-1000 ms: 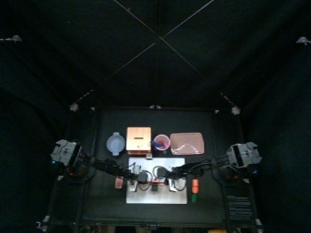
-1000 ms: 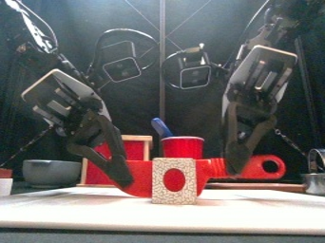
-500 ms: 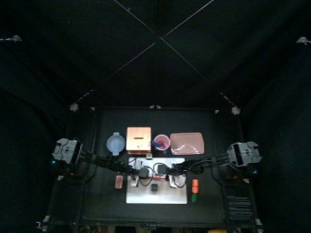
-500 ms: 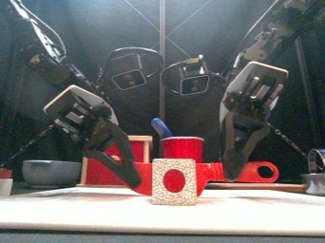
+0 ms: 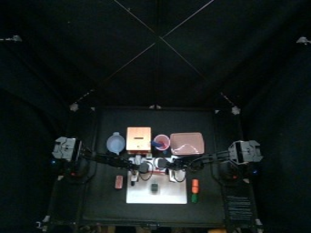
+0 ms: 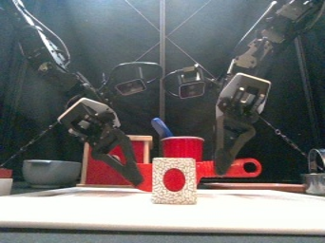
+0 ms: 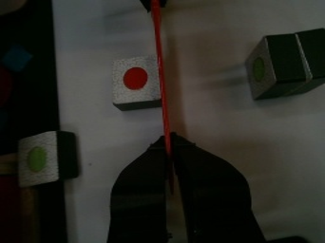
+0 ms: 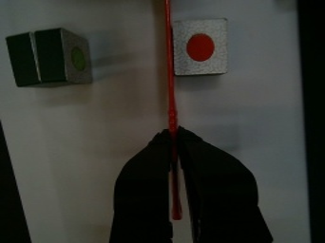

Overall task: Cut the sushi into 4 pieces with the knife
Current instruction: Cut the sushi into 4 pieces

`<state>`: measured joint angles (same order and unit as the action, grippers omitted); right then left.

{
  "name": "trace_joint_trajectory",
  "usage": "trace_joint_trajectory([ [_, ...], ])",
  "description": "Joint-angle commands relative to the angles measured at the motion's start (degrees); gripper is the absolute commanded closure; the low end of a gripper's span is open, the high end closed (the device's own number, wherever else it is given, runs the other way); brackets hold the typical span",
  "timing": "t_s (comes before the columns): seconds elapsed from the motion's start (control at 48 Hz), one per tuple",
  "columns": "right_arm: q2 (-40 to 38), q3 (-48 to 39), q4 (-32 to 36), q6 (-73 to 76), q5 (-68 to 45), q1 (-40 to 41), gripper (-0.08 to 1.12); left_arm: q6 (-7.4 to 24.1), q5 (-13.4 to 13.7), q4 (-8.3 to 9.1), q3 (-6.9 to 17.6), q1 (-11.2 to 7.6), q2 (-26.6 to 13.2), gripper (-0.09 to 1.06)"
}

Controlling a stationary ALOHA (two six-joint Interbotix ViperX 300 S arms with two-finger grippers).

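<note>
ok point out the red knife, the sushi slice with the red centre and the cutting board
red toy knife point(image 8: 169, 85): right wrist view, on its thin blade edge
sushi slice with the red centre point(image 6: 174, 177): front view, on the red centre
white cutting board point(image 7: 229, 133): left wrist view, on bare surface

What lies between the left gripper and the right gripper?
The red knife runs from the left gripper to the right gripper, pinched by both; the front view shows it.
</note>
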<state>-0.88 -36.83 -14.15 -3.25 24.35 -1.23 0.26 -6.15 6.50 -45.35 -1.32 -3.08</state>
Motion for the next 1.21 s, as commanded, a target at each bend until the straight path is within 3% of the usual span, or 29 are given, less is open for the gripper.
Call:
trace_joint_trajectory([
  [0.021, -4.0, 1.4, -0.7, 0.0, 0.8, -1.7, 0.81, 0.0, -0.2, 0.62, 0.0, -1.58, 4.8, 0.56],
  [0.167, -4.7, 1.7, -2.2, 0.0, 1.3, -4.6, 0.81, -0.2, -0.3, 0.44, -0.4, -6.94, 7.1, 0.56],
  [0.271, -4.5, 1.8, -3.0, 0.0, 1.3, -6.0, 0.81, -0.4, -0.3, -0.53, -0.4, -9.67, 6.5, 0.56],
  [0.333, -4.2, 1.9, -3.7, 0.0, 1.3, -6.6, 0.81, -0.5, -0.3, -1.85, -0.2, -10.46, 5.9, 0.56],
  [0.479, -3.2, 2.2, -4.9, 0.0, 0.9, -7.6, 0.81, -0.2, -0.3, -7.21, 0.3, -12.3, 3.9, 0.56],
  [0.542, -2.4, 2.1, -5.1, 0.0, 0.9, -7.7, 0.81, -0.2, -0.3, -8.26, 0.3, -13.27, 2.9, 0.56],
  [1.208, 1.8, 3.2, -7.6, 0.0, -0.1, -9.3, 0.81, -0.4, -0.2, -11.87, 0.6, -15.12, -2.0, 0.56],
])
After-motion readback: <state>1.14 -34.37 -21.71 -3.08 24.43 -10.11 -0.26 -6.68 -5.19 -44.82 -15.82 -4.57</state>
